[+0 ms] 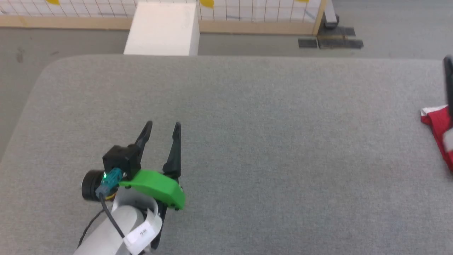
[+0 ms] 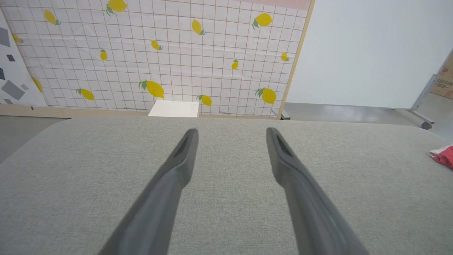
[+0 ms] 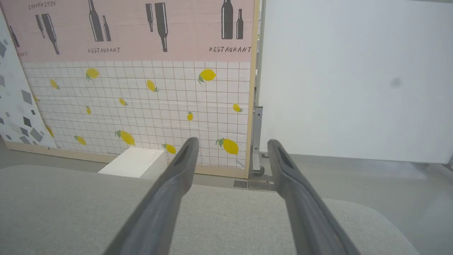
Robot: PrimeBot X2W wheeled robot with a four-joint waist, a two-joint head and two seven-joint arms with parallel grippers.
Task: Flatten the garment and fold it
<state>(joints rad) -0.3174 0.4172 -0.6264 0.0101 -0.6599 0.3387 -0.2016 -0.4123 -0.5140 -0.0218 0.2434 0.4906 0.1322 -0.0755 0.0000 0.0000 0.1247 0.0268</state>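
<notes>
We see our left pincer [image 1: 162, 124] spread wide above the grey desk [image 1: 269, 124], holding nothing. Our right pincer [image 3: 232, 142] is wide too, empty. The red garment [image 1: 439, 124] lies on the desk far to our right, well apart from the left pincer.

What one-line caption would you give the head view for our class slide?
Left tool open over a grey padded surface, with the red garment lying at the right edge.

One grey table [image 1: 247, 106] is seen. On the table, one pair of red shorts [image 1: 437, 124] is counted; behind the table, one white box [image 1: 162, 28]; above the table, two grippers, left gripper [image 1: 162, 124] and right gripper [image 3: 232, 141], with two fingers [image 2: 180, 163] on each.
</notes>
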